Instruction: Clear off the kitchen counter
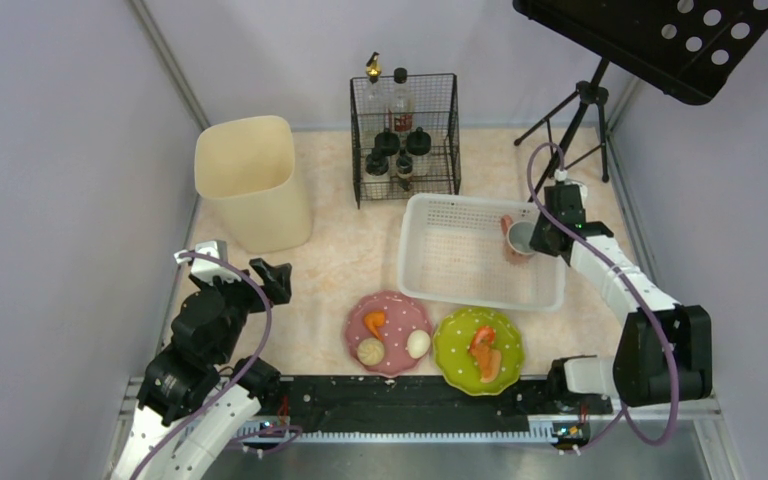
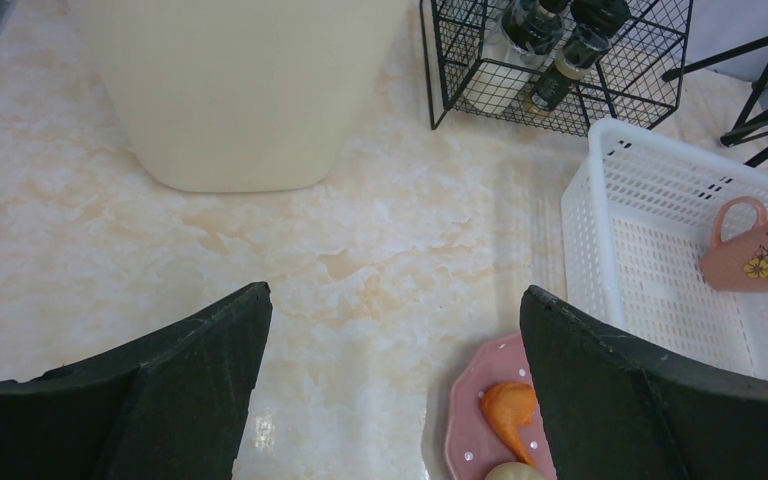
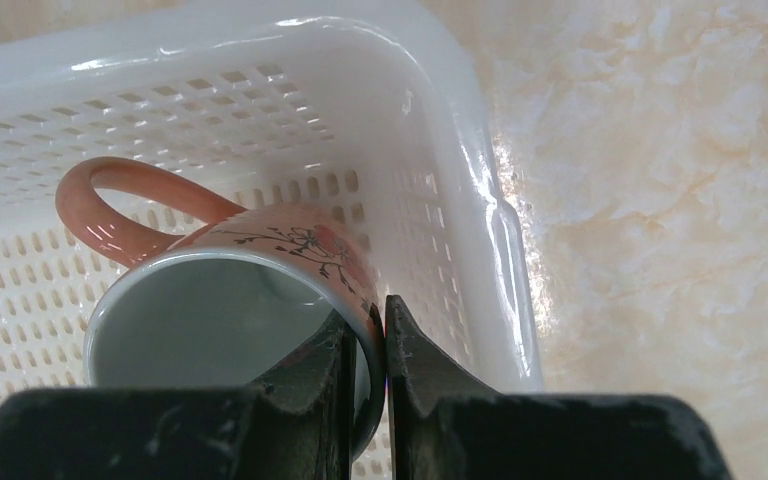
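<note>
The kitchen counter [image 1: 340,260] is beige-pink marbled stone. My right gripper [image 1: 540,238] [image 3: 368,320] is shut on the rim of a pink flowered mug [image 1: 516,240] [image 3: 210,330], one finger inside and one outside. It holds the mug tilted inside the white perforated basket [image 1: 480,300] [image 3: 440,200], near the basket's right wall. A pink plate [image 1: 397,312] [image 2: 470,420] and a green plate [image 1: 460,340], both with food pieces on them, sit at the counter's near edge. My left gripper [image 1: 270,278] [image 2: 395,292] hangs open and empty above bare counter, left of the pink plate.
A tall cream bin [image 1: 250,180] [image 2: 240,90] stands at the back left. A black wire rack [image 1: 405,135] [image 2: 560,60] with bottles is at the back centre. A tripod [image 1: 580,120] carrying a black perforated panel stands at the back right. Grey walls close in both sides.
</note>
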Robot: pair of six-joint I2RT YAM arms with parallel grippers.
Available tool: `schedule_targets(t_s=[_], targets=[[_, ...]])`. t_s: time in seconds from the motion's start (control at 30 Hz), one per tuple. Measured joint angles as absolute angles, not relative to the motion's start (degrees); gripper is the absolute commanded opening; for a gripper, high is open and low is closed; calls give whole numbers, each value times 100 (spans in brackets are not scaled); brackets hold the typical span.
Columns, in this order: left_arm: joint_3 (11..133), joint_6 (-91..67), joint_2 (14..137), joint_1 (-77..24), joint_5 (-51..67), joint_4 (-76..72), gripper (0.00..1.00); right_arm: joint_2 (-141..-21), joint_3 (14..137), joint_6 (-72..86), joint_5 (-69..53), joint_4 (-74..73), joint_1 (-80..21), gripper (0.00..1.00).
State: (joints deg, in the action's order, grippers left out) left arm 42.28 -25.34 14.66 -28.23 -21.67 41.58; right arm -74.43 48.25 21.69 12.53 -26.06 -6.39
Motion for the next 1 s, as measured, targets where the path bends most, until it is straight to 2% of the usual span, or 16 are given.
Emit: schedule_targets(t_s=[0.13, 0.17, 0.23, 0.33, 0.53, 0.73, 1.0], targets=[[4228, -2536, 1466, -2823, -2165, 4158, 99, -7465, 4801, 2261, 1219, -2473, -593, 41], [4228, -2534, 1466, -2823, -2167, 4158, 99, -7470, 4801, 2298, 1194, -2451, -589, 47], [4228, -2534, 1476, -2823, -2165, 4156, 99, -7470, 4801, 2355, 1118, -2364, -585, 57], [4228, -2534, 1505, -2823, -2163, 4156, 99, -7467, 4805, 2381, 1002, -2329, -585, 64], [4226, -2534, 1573, -2823, -2161, 4156, 99, -7290, 4943, 2381, 779, -2456, -582, 69], [4226, -2534, 1804, -2823, -2097, 4154, 99, -6466, 5260, 2357, 633, -2744, -757, 69], [4228, -2648, 2609, -2823, -1857, 4156, 99, -5647, 5756, 2351, 563, -3030, -2217, 69]])
